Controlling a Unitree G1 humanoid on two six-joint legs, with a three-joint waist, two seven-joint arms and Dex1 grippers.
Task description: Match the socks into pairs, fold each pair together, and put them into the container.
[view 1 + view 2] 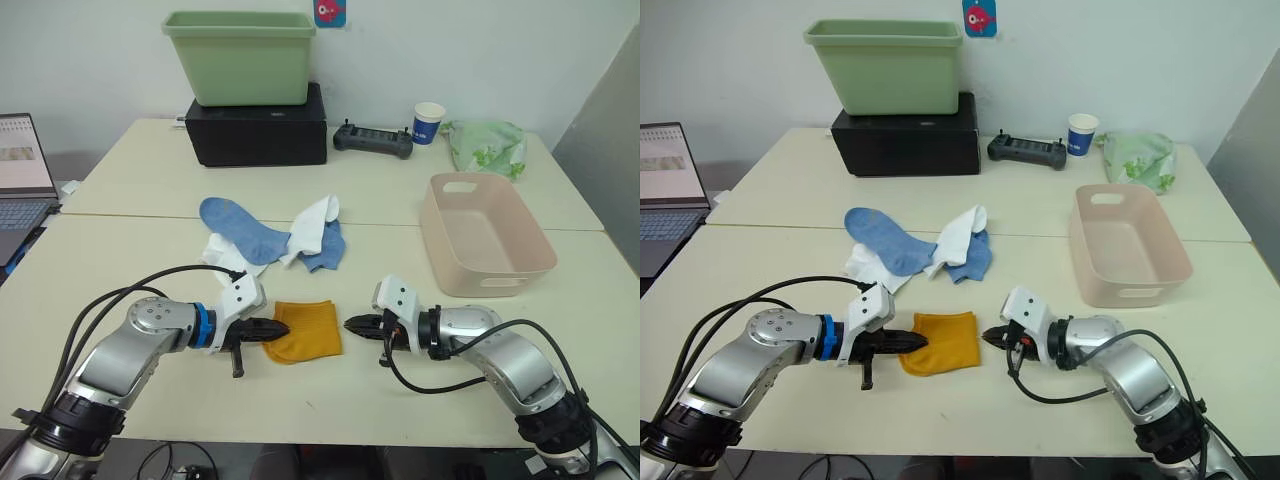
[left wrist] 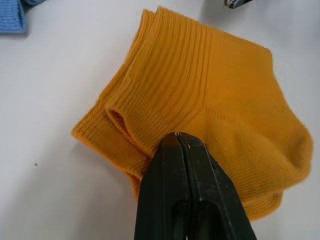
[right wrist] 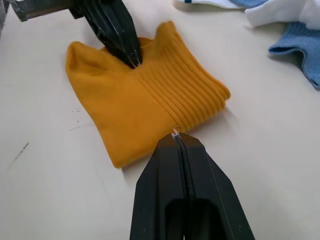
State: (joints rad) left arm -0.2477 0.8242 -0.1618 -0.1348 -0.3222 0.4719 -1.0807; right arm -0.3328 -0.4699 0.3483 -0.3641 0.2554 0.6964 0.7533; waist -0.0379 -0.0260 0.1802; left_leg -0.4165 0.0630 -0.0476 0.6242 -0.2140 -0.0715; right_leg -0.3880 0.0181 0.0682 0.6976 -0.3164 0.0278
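From the left eye view:
- Near edge of table (image 1: pixel 120 250): folded mustard-yellow sock pair (image 1: pixel 303 330) lying flat between left gripper (image 1: pixel 283 325) and right gripper (image 1: pixel 350 324).
- Left gripper tips on the pair's left edge, pressed together. Right gripper tips just beside the pair's right edge, also pressed together.
- Behind the pair: unsorted heap of blue socks (image 1: pixel 240 228) and white socks (image 1: pixel 315 224), overlapping, not yet matched.
- To the right: pale pink container (image 1: pixel 482 233), holding no socks.
- At the back: green tub (image 1: pixel 240 56) on black box (image 1: pixel 257 130), paper cup (image 1: pixel 428 123), green plastic bag (image 1: pixel 488 145). Laptop (image 1: pixel 20 170) at far left.

From the right eye view:
- Same layout. Container well apart from the yellow pair.

From the left wrist view:
- Black fingers closed tip to tip against the ribbed cuff of the yellow pair; whether fabric is pinched between them cannot be told.

From the right wrist view:
- Own fingers closed, tips at the pair's edge, no fabric visibly caught.
- Left gripper's tips pressing the opposite side.

Progress, as a judgement:
- One pair matched and folded, not yet placed in the container.
- Blue and white pairs untouched.
- Roughly the first third of the task under way, none delivered.
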